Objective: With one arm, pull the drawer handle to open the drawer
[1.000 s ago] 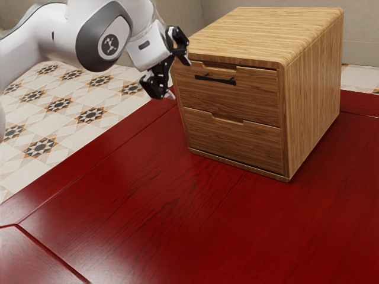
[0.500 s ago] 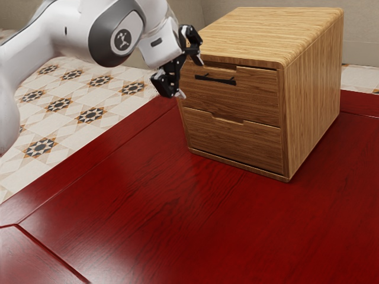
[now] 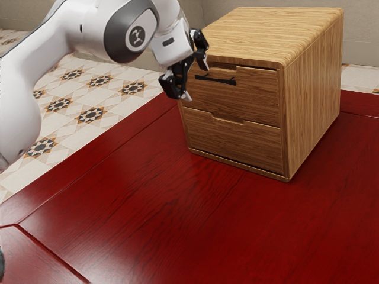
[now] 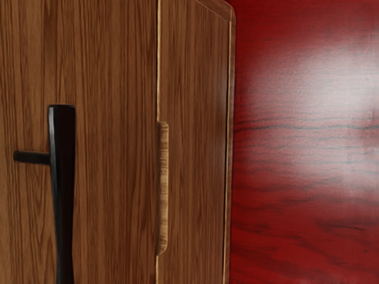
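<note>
Hand (image 3: pixel 190 70): upper centre of the exterior view, fingers spread apart, gripping nothing, at the cabinet's front left edge.
Drawer handle (image 3: pixel 215 78): black bar on the top drawer (image 3: pixel 237 97), just right of the hand, outside its fingers; close ahead in the wrist view (image 4: pixel 61 195).
Top drawer: looks closed.
Cabinet (image 3: pixel 311 89): wooden, upper right, standing on the red desk (image 3: pixel 177 231).

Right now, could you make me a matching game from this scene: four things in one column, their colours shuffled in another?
Things:
1. drawer handle
2. cabinet
3. table
4. arm

Colours:
A. glossy dark red
B. white and grey
C. black
D. light wood grain

Pairs: 1-C, 2-D, 3-A, 4-B.
</note>
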Action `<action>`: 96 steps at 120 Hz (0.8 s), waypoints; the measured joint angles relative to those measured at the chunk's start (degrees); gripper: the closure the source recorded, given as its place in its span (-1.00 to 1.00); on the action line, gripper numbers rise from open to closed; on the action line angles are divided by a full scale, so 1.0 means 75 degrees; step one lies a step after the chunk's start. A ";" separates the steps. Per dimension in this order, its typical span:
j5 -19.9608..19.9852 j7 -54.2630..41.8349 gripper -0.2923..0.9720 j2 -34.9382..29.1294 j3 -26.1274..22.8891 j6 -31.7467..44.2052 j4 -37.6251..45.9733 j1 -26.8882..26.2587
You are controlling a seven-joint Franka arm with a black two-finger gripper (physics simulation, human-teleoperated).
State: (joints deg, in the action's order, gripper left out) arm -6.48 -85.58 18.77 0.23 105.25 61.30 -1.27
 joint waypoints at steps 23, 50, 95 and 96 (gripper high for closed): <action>-0.0017 0.0160 -0.47 0.0525 -0.0014 -0.0521 -0.0888 -0.0053; -0.0107 0.0290 -0.47 0.0823 0.0000 -0.0186 -0.1035 0.0005; -0.0119 0.0449 -0.47 0.0804 0.0340 0.0617 -0.0327 -0.0070; -0.0119 0.0452 -0.47 0.0806 0.0344 0.0624 -0.0323 -0.0068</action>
State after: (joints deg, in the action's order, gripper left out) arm -7.38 -82.19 24.81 2.81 109.94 58.88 -1.79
